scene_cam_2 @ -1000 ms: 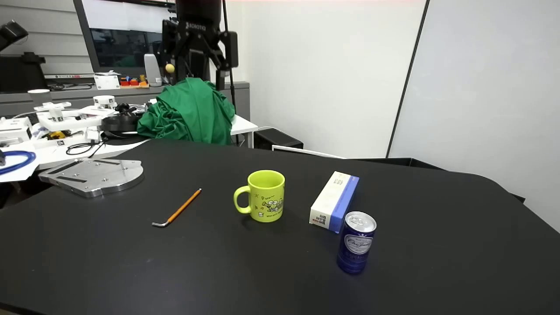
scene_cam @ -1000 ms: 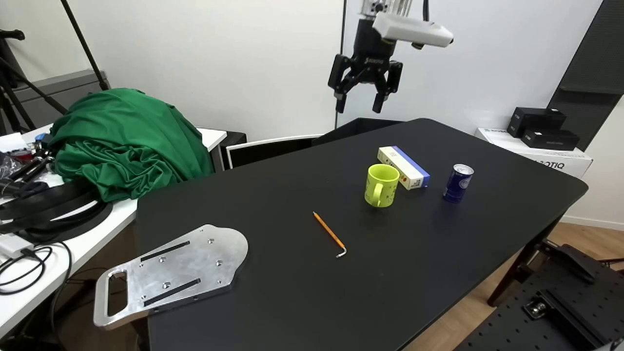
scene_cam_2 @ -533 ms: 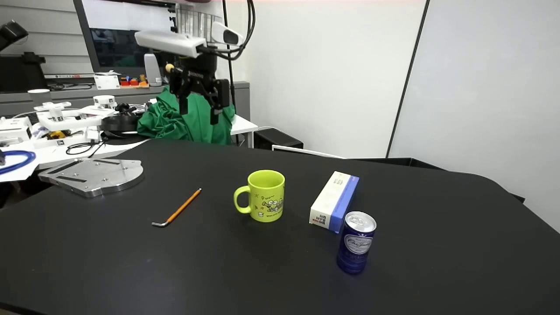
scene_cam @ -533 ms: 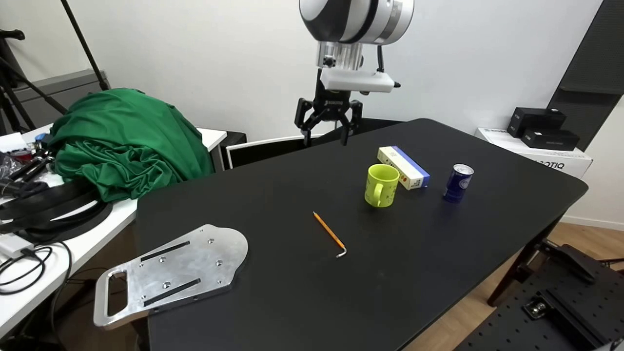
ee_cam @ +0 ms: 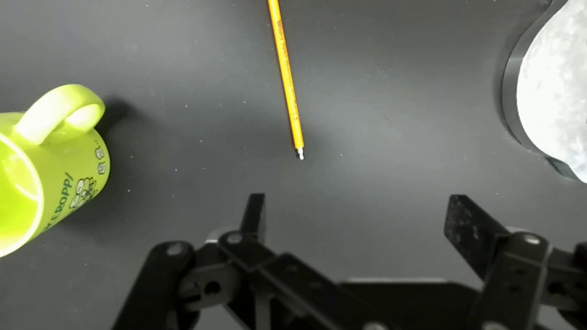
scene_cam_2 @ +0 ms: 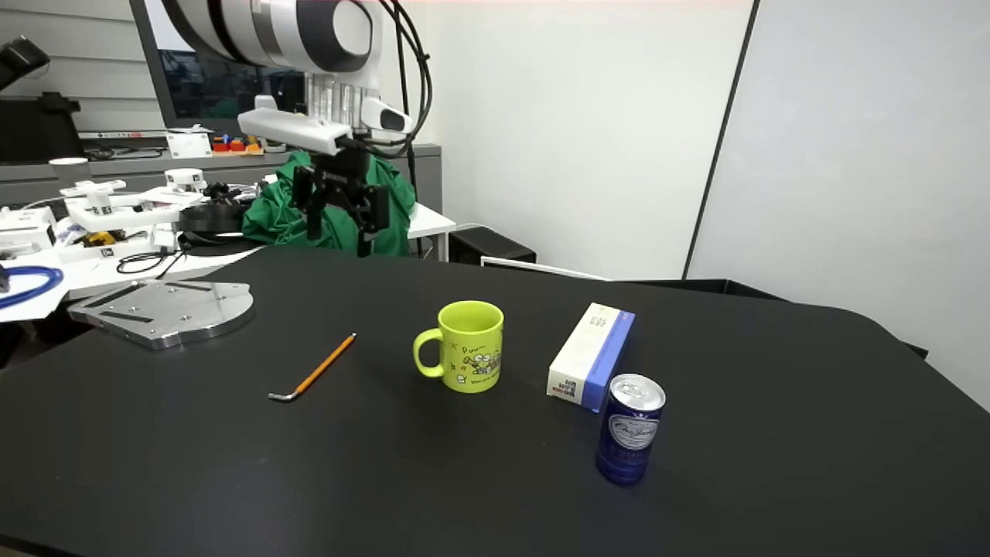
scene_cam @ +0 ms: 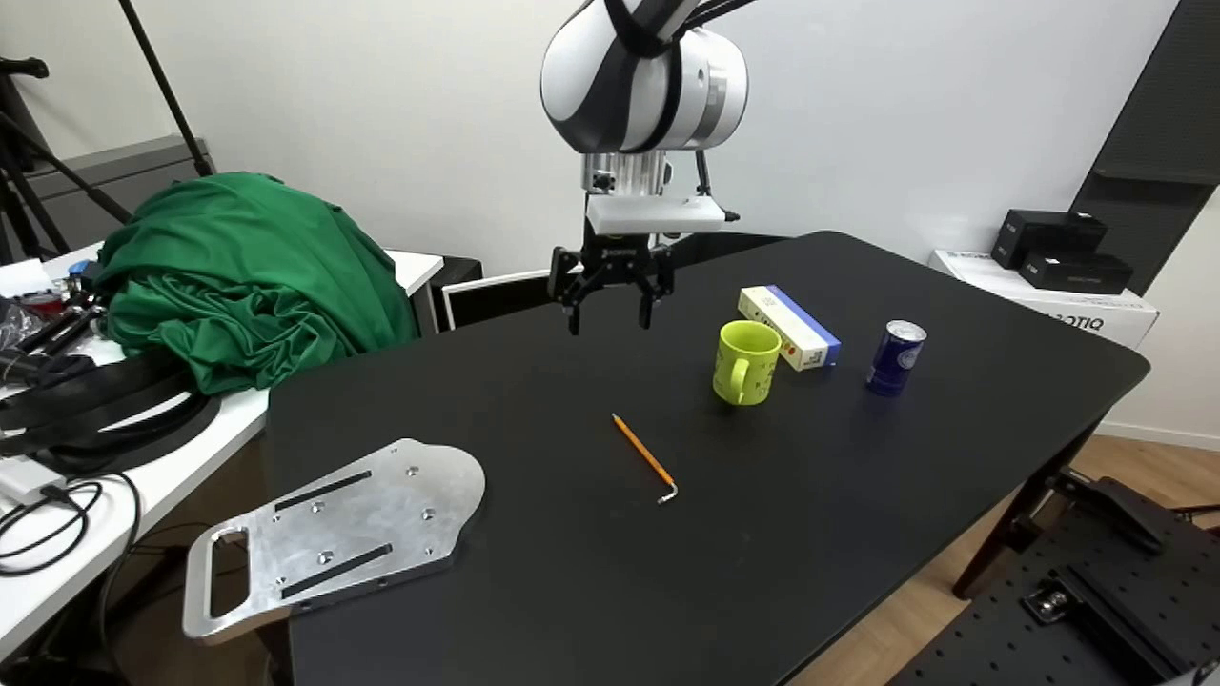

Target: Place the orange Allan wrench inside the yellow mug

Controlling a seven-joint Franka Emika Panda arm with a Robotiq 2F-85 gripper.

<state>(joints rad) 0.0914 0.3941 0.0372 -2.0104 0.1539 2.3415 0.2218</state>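
The orange Allan wrench [scene_cam: 642,450] lies flat on the black table, with its bent silver end pointing away from my gripper. It also shows in an exterior view [scene_cam_2: 325,368] and in the wrist view [ee_cam: 287,75], where its bent end is out of frame. The yellow mug [scene_cam: 758,367] stands upright beside the wrench, handle toward it; it also shows in an exterior view [scene_cam_2: 473,357] and at the left of the wrist view [ee_cam: 69,146]. My gripper [scene_cam: 610,324] is open and empty, above the table and short of the wrench's straight tip; it also shows in an exterior view [scene_cam_2: 338,243] and the wrist view [ee_cam: 355,199].
A white-and-blue box [scene_cam: 789,326] lies behind the mug, and a dark blue can [scene_cam: 894,360] stands beyond it. A flat metal plate [scene_cam: 381,505] lies at the table's side, past the wrench from the mug. A green cloth [scene_cam: 257,276] heaps on a white side table.
My open gripper has come down toward the table and moved toward the wrench's side, away from over the back edge. The wrench, mug, box and can have not moved.
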